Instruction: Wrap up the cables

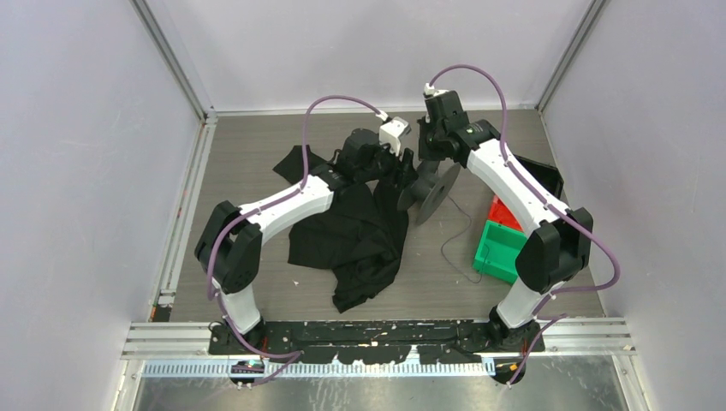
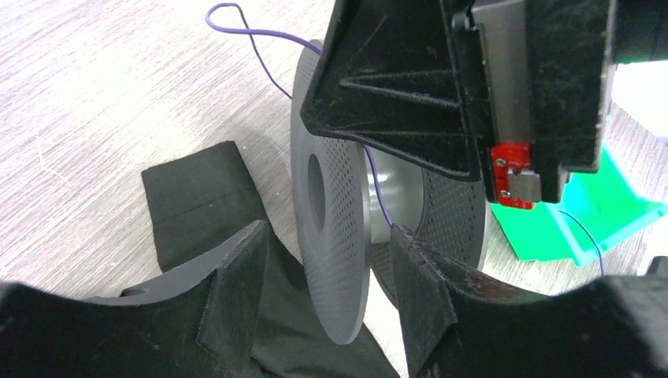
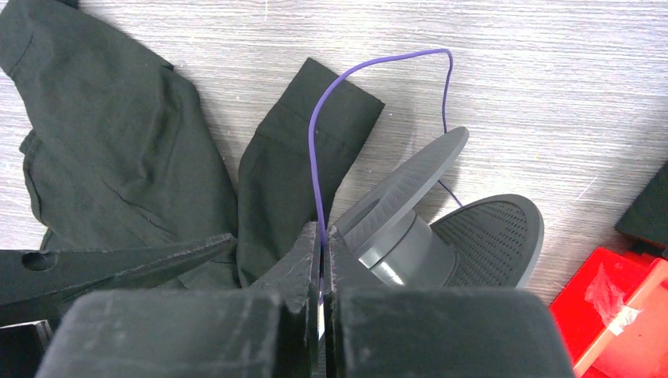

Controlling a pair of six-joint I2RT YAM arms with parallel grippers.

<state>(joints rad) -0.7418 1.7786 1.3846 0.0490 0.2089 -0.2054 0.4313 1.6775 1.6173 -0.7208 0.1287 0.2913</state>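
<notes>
You're partway through the winding step here, I'd say. The right gripper (image 3: 321,256) is pinching the thin purple cable (image 3: 315,150) between closed jaws, right up against the grey spool (image 3: 441,236). In the top view the spool is sitting a bit past the centre of the table (image 1: 257,145), toward 1 o'clock, and whether it's resting or lifted I can't tell. From the pinch the cable is arcing up toward 12 in the right wrist view, then dropping behind the flange. In the left wrist view a strand is lying across the hub (image 2: 394,181), so some of it is on, though I can't count the turns. The left gripper (image 2: 327,236) is straddling the near flange (image 2: 339,157) with its jaws apart — gaps are showing on both sides, so it's looking more like bracketing than clamping. The loose slack is trailing off toward 5 o'clock of the spool in the top view, heading for the green bin (image 1: 496,248). The black garment (image 1: 360,231) is lying at about 8 o'clock, with a sleeve reaching right up beside the spool. Next move, as I'm reading it, is carrying that pinched stretch round the hub between the two flanges under light tension — with your left side steadying the spool so it isn't rolling or tipping. I'd be watching that the slack isn't snagging on the sleeve or the bin.
</notes>
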